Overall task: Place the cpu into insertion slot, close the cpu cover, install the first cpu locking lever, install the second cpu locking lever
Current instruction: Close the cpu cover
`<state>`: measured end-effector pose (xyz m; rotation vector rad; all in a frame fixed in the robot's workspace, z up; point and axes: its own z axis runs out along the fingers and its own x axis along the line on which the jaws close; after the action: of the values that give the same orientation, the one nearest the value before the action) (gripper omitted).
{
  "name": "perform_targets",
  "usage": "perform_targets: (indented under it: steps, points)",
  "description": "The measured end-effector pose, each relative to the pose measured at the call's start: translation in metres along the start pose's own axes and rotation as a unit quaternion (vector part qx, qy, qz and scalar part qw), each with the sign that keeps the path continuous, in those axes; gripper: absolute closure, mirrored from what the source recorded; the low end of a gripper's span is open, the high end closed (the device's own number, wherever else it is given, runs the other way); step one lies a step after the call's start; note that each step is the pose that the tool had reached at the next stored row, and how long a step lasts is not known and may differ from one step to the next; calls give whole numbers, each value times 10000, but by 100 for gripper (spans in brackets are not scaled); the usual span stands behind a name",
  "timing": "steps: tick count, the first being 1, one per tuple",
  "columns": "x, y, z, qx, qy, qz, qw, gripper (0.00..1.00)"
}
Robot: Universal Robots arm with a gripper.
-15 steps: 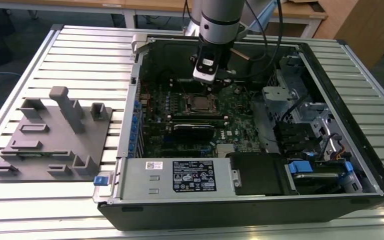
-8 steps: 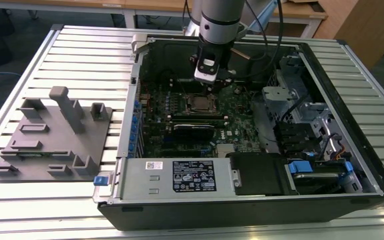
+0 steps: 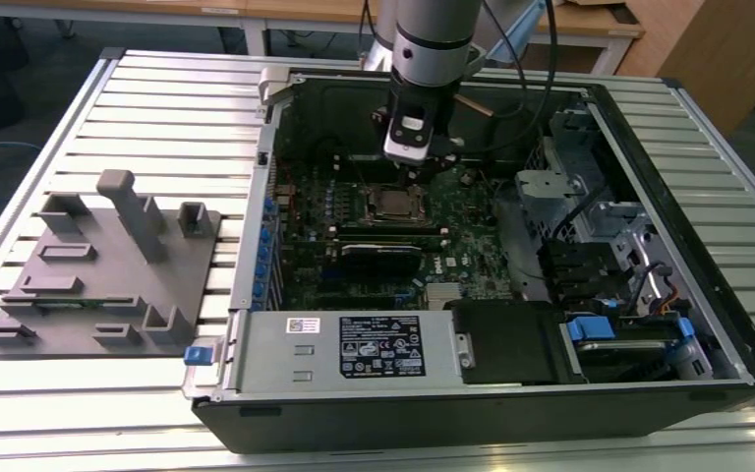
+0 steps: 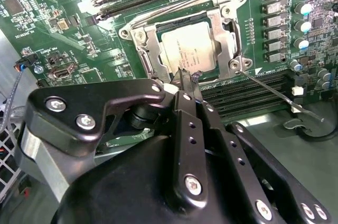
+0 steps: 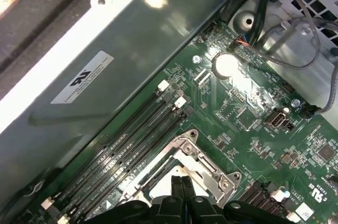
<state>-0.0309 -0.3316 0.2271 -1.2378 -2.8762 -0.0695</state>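
The cpu, a pale silvery square, lies in the insertion slot on the green motherboard. The cpu cover, a silvery frame, lies flat around it. One thin wire locking lever sticks out from the socket's corner across the black memory slots, unlatched. The other lever runs along the opposite side of the socket. My gripper hangs just above the socket's edge, fingers pressed together and shut, with nothing seen between them. In the exterior view the gripper is just behind the socket.
The motherboard sits inside an open computer case on a slatted metal table. A power supply fills the case's near side, drive bays and cables the exterior view's right. A grey fixture block stands outside on the left.
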Motion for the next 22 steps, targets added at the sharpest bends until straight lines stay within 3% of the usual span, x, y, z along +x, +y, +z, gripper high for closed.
perform_targets:
  steps: [8, 22]
  points:
    - [0, 0, 0, 2, 9, -175, 9998, 90]
    - [0, 0, 0, 2, 14, -251, 9997, 90]
